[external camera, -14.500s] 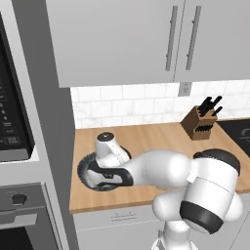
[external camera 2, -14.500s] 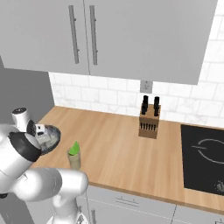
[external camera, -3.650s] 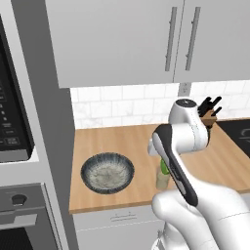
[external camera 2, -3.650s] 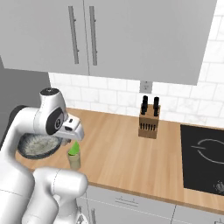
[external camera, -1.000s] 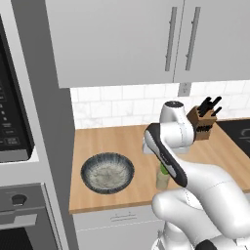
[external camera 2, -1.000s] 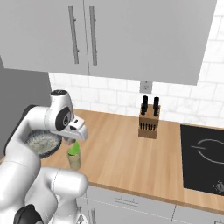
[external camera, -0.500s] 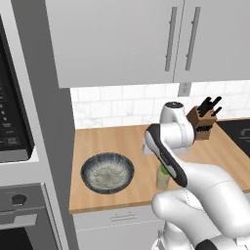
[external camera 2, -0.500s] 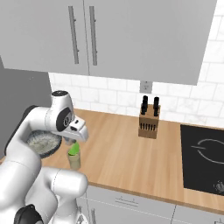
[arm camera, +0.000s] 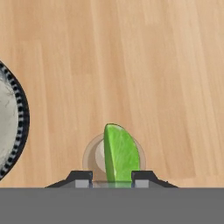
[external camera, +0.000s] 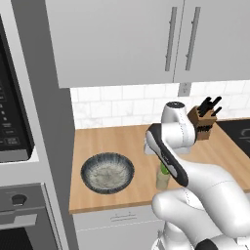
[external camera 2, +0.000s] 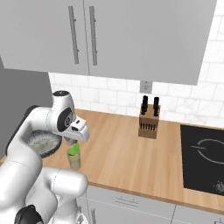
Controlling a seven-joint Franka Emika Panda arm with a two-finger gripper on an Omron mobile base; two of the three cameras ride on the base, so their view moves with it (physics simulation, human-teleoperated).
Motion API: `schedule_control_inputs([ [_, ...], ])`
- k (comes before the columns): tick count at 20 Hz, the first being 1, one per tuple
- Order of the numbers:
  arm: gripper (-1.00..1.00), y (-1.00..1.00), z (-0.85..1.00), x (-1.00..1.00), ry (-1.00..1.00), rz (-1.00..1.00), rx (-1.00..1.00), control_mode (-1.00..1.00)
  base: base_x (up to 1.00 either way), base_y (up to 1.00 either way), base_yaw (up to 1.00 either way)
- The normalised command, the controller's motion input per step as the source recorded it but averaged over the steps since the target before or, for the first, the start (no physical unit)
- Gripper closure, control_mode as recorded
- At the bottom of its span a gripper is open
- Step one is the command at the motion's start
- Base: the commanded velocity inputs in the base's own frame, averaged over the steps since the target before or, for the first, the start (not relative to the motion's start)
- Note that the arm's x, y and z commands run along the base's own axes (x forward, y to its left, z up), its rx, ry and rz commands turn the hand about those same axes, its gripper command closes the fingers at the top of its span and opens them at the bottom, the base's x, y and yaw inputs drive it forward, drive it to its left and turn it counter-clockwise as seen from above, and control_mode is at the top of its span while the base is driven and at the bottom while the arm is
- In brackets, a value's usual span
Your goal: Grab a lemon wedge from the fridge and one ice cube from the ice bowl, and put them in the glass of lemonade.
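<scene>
Both base views look forward and down from behind the arm, one from each side, sharing the light wooden countertop (external camera: 117, 141), the wooden knife block (external camera 2: 148, 124) and the speckled round bowl (external camera: 107, 173). The hand view looks straight down, close above the countertop.

On the wooden counter (external camera: 112, 144), the ice bowl (external camera: 107, 172) sits near the front edge. Right of the ice bowl stands the glass of lemonade (external camera: 162, 181), a green lemon wedge (external camera: 165, 170) at its rim. Farther right, behind the arm, stands a knife block (external camera: 204, 124).
</scene>
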Motion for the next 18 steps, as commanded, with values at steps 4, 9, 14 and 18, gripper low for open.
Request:
schedule_control_inputs([
  [4,-1.00,0.00,0.00,0.00,0.00,0.00,0.00,-1.00,0.00,0.00,0.00],
  [9,-1.00,0.00,0.00,0.00,0.00,0.00,0.00,-1.00,0.00,0.00,0.00],
  [14,-1.00,0.00,0.00,0.00,0.00,0.00,0.00,-1.00,0.00,0.00,0.00],
  [18,-1.00,0.00,0.00,-0.01,0.00,0.00,0.00,-1.00,0.00,0.00,0.00],
])
